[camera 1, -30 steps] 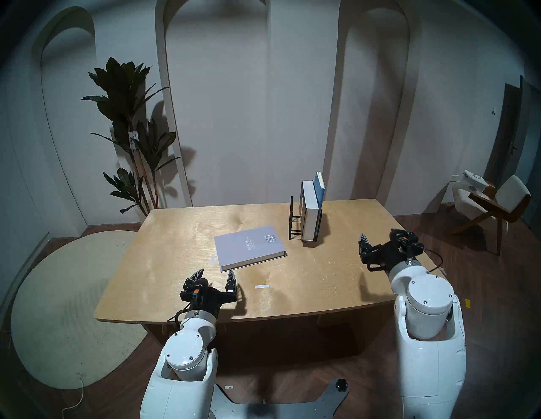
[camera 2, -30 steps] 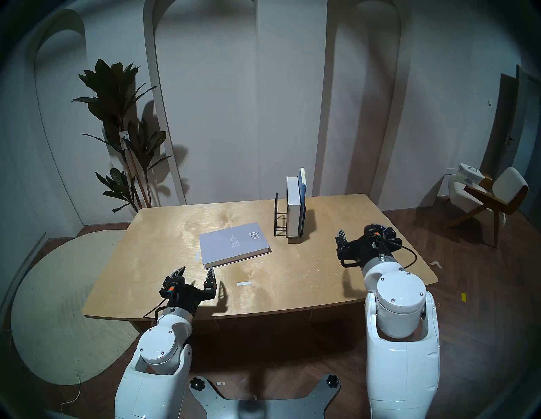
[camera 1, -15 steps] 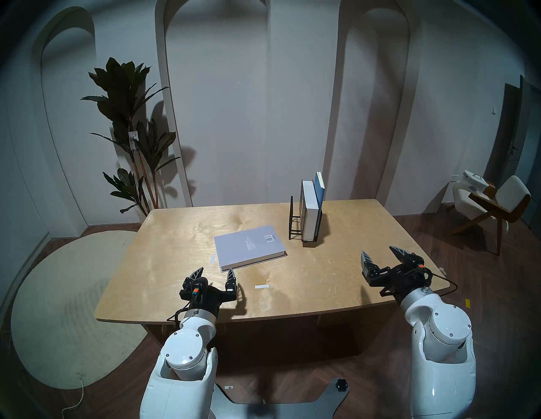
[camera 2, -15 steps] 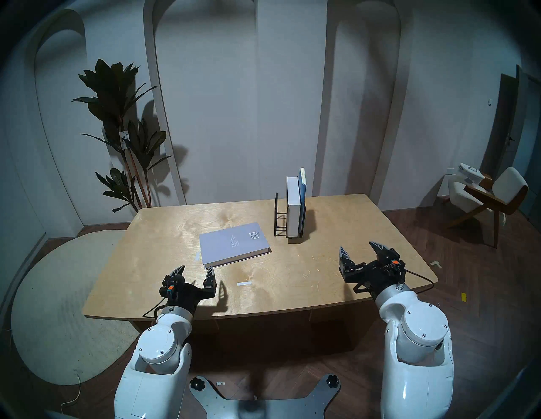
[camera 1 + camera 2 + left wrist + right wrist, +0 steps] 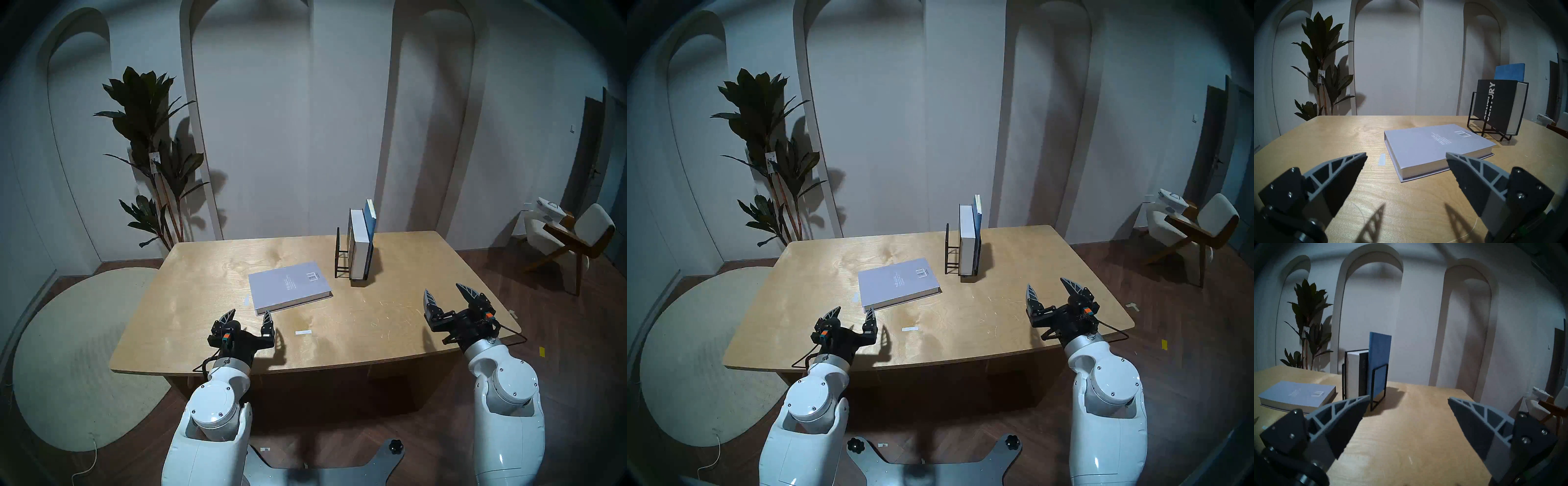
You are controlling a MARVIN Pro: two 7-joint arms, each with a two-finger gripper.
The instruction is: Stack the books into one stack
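A pale grey-lavender book (image 5: 288,286) (image 5: 897,282) (image 5: 1437,146) (image 5: 1298,394) lies flat on the table's middle. A thick black "CENTURY" book (image 5: 359,247) (image 5: 1494,103) (image 5: 1356,373) and a thinner blue notebook (image 5: 369,220) (image 5: 1509,72) (image 5: 1379,360) stand upright in the black wire rack (image 5: 341,254) (image 5: 1473,118) (image 5: 1378,387). My left gripper (image 5: 249,314) (image 5: 852,312) (image 5: 1406,155) is open and empty, just in front of the flat book's near corner. My right gripper (image 5: 445,291) (image 5: 1047,287) (image 5: 1407,400) is open and empty at the table's right, in front of and right of the rack.
The wooden table (image 5: 210,271) bears small white tape strips (image 5: 303,332) (image 5: 247,299). A potted plant (image 5: 152,152) stands behind the table's left corner. A chair (image 5: 573,237) stands at the far right. A pale round rug (image 5: 68,356) lies on the floor at left.
My right gripper has swung back toward me and to the right, turned level with both open fingers pointing forward across the table, to the right of the rack. The left arm and the books have not moved.
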